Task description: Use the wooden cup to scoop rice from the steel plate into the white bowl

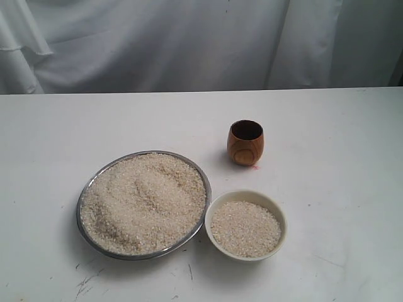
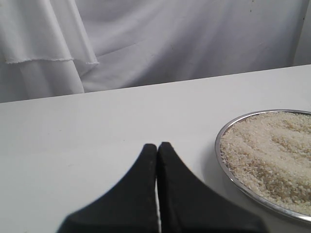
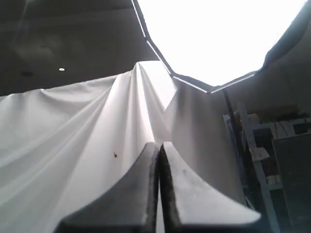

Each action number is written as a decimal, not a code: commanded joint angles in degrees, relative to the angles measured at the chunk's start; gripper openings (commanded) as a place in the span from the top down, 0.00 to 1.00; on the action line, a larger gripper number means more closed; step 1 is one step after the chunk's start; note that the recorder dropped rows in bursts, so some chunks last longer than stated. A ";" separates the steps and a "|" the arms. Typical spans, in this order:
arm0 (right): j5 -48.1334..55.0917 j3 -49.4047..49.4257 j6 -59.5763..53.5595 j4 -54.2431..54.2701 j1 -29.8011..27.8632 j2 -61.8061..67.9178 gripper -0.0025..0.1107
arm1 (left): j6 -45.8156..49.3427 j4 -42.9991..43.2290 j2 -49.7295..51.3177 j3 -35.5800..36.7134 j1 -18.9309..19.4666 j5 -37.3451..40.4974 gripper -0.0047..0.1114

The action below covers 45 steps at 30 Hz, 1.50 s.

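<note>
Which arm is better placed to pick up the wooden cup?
Probably the right: the wooden cup stands on that side, behind the white bowl; the left gripper would cross the steel plate.

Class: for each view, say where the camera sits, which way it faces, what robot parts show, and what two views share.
Exterior: raised, looking down on the round silver steel plate of rice, small white bowl and brown wooden cup; no robot parts.
Left wrist: low over the table, facing the curtain; shut left pincer.
Right wrist: tilted up at cloth and ceiling; shut right pincer.
Shared: exterior and left wrist show the plate.
</note>
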 commanded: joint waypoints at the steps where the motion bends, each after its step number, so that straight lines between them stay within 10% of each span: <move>1: -8.19 -5.73 0.08 -1.80 -0.40 9.10 0.98 | -0.11 -0.06 0.44 -0.16 -0.37 -0.58 0.96; 14: -32.67 -24.76 12.83 -18.53 -0.40 52.25 0.98 | -0.25 -0.06 0.44 -0.16 -0.37 -0.58 0.96; 26: -34.54 -30.94 10.10 -32.33 -0.40 86.22 0.98 | -0.14 -0.06 0.44 -0.16 -0.37 -0.58 0.96; 45: -37.09 -33.90 10.10 -34.48 -0.40 108.34 0.98 | -0.12 -0.06 0.44 -0.16 -0.37 -0.58 0.96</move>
